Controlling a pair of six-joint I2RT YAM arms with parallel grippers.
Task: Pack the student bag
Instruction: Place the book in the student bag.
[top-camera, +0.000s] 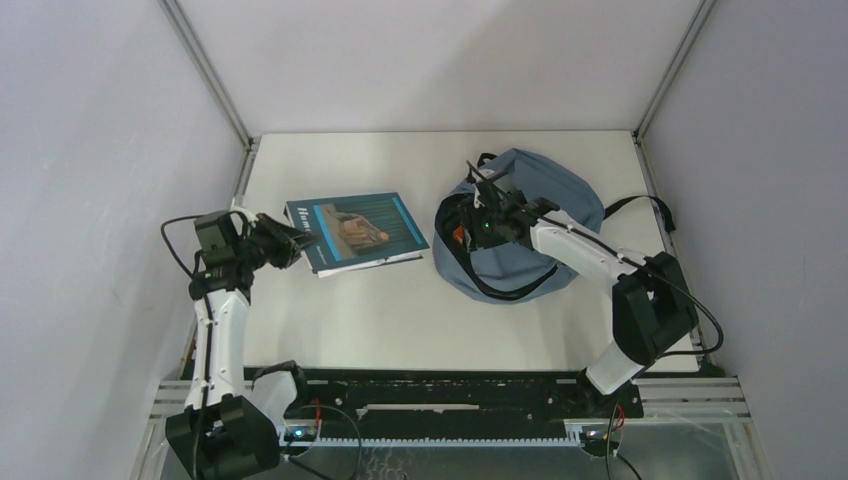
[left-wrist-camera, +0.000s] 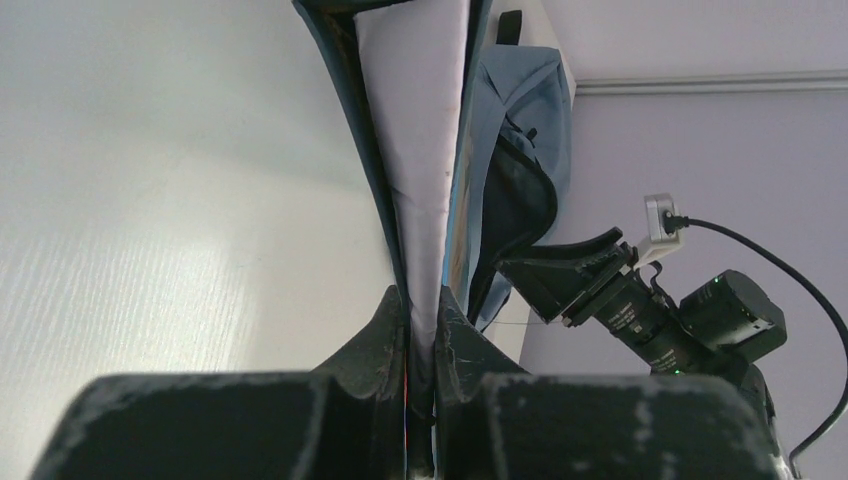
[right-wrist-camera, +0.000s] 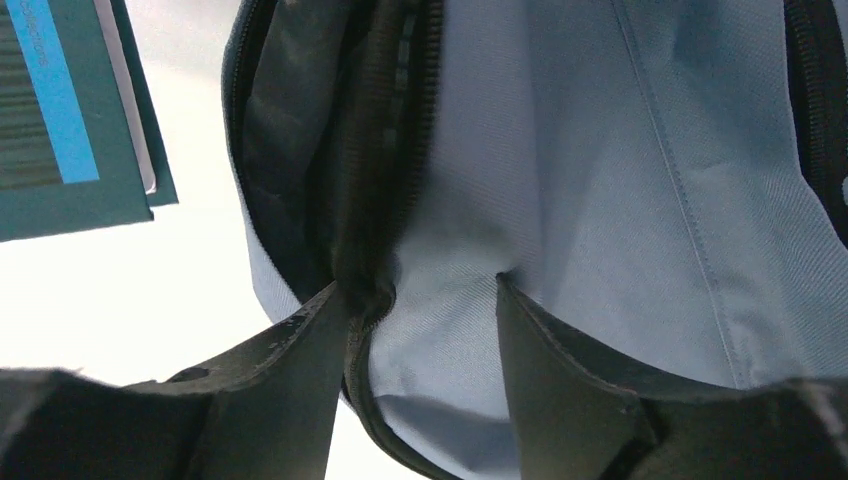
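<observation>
We are pinching the book (top-camera: 360, 228) tightly in the left gripper (top-camera: 298, 240). The right gripper (right-wrist-camera: 420, 290), jaws apart, is straddling the rim of the student bag (top-camera: 545, 180), right of the book. We think we are needing that mouth pulled wide first.

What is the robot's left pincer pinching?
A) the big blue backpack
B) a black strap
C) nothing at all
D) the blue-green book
D: the left pincer is clamped on the edge of the blue-green book, and the left wrist view shows the book's white pages squeezed between the two fingers.
</observation>
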